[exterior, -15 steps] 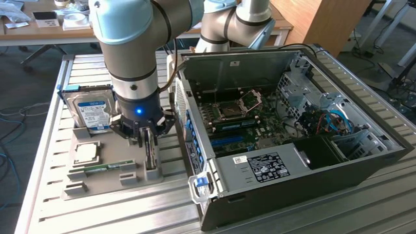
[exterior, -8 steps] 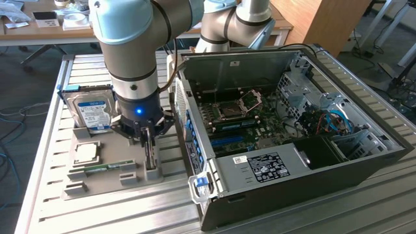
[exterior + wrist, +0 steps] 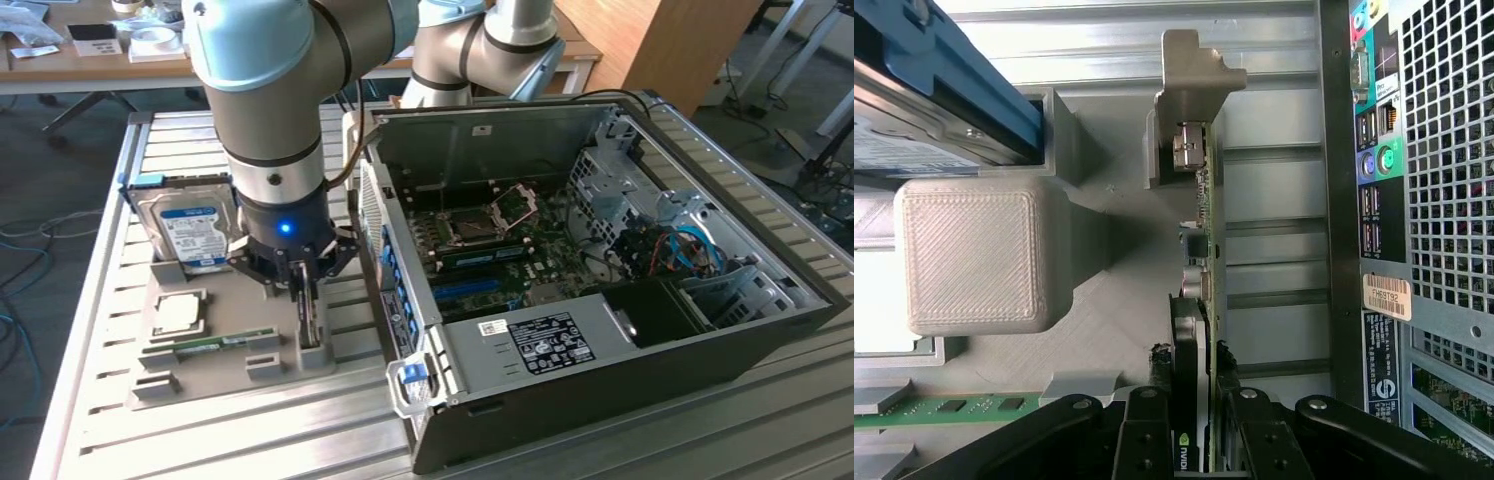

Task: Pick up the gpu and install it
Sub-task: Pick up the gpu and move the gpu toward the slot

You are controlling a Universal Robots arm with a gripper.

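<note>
Currently, the gpu [image 3: 1199, 290], a flat green circuit card with black cooler, is stood on edge in the grey plastic holder tray [image 3: 200, 378], at 9 o'clock of the open black metal computer case [image 3: 667, 385]. The black gripper [image 3: 306, 290] is lowered astride it, jaws clamped on it. Lifting and installation are judged outstanding.

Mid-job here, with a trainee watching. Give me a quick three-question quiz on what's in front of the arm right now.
1. True or false: the gpu already sits inside the computer case.
2. Which part is the end effector nearest? A) hard drive B) gpu C) memory stick
3. How does the gpu stand in the gray holder tray: lying flat or on edge?

Key: 1 false, it is in the tray, outside the case. 2 B. 3 on edge.
</note>
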